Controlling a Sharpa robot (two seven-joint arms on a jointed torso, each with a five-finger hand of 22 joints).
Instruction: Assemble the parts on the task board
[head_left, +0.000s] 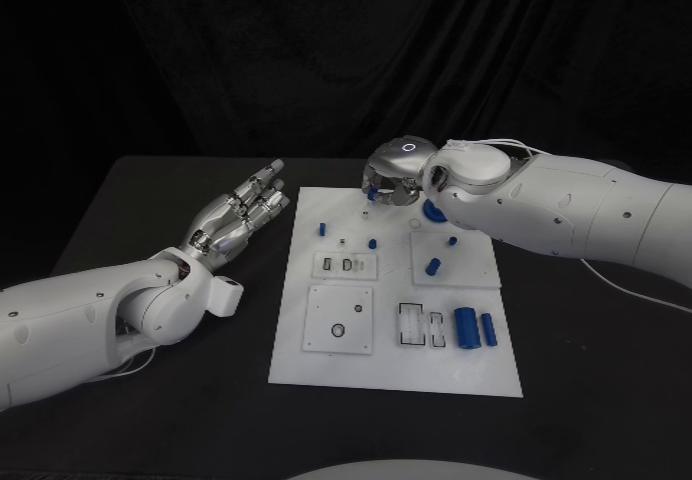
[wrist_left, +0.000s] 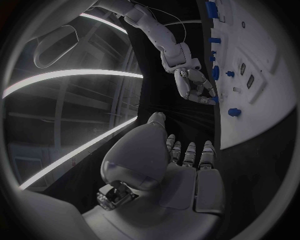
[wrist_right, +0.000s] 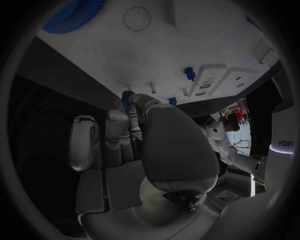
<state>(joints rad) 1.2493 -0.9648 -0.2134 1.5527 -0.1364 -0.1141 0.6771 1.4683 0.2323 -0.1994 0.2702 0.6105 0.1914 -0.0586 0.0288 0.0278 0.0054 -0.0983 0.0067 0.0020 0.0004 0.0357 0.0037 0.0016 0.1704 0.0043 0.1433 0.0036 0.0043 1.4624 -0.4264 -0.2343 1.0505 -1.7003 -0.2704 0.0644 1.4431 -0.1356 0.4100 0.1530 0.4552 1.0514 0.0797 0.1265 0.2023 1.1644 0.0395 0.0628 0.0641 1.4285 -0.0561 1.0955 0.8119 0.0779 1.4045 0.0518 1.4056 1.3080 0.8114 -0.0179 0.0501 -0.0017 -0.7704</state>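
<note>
The right robot hand (head_left: 392, 178) is positioned over the far edge of the task board (head_left: 397, 372), fingers curled around a small blue part (wrist_right: 128, 96). The left robot hand (head_left: 242, 214) is raised beside the board above the worktop (head_left: 173, 390), fingers extended, holding nothing.

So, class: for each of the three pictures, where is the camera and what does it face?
Head view: on the robot's head, looking down at the task board; both arms show.
Left wrist view: behind the left hand, facing the board's edge and the right hand.
Right wrist view: behind the right hand, close over the board.
All three share the board's blue parts.
</note>
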